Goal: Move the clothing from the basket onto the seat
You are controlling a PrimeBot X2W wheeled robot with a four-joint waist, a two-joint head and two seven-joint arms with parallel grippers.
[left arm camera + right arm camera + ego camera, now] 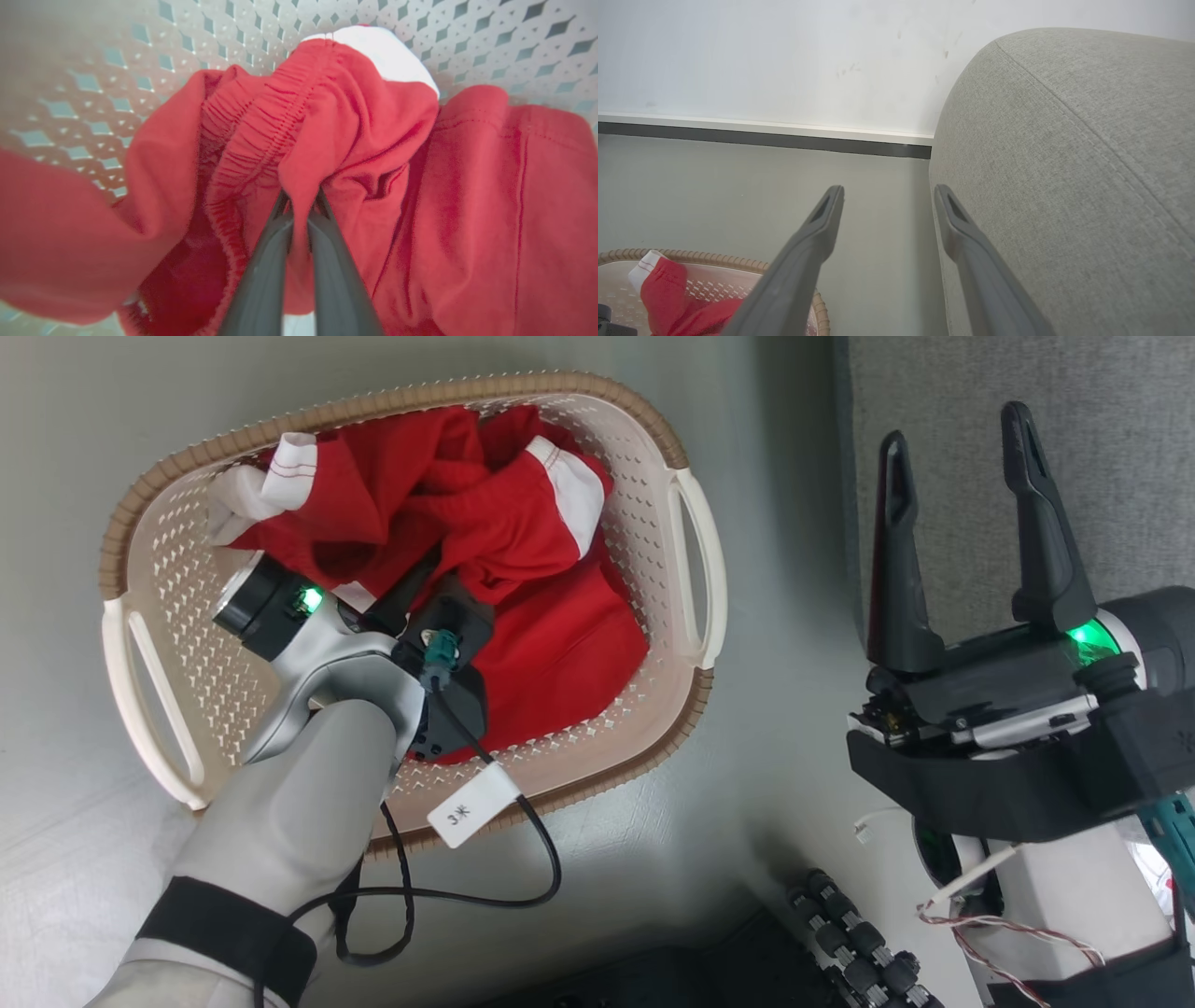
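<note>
Red clothing (523, 560) with white bands lies heaped in the cream basket (695, 569), which stands on the floor. My left gripper (425, 581) reaches down into the heap, its fingertips buried in cloth. In the left wrist view the left gripper (301, 198) is shut on a fold of red clothing (336, 116) beside an elastic waistband. My right gripper (962, 462) hangs open and empty at the right, over the edge of the grey seat (1102, 392). The right wrist view shows the right gripper (888, 196) beside the seat (1064, 163), with the basket (738, 268) low at the left.
A black cable with a white tag (471, 807) trails from my left wrist over the basket's near rim. The robot's base and roller wheels (850, 943) sit at the bottom. A white wall with a dark skirting strip (761, 137) runs behind the floor.
</note>
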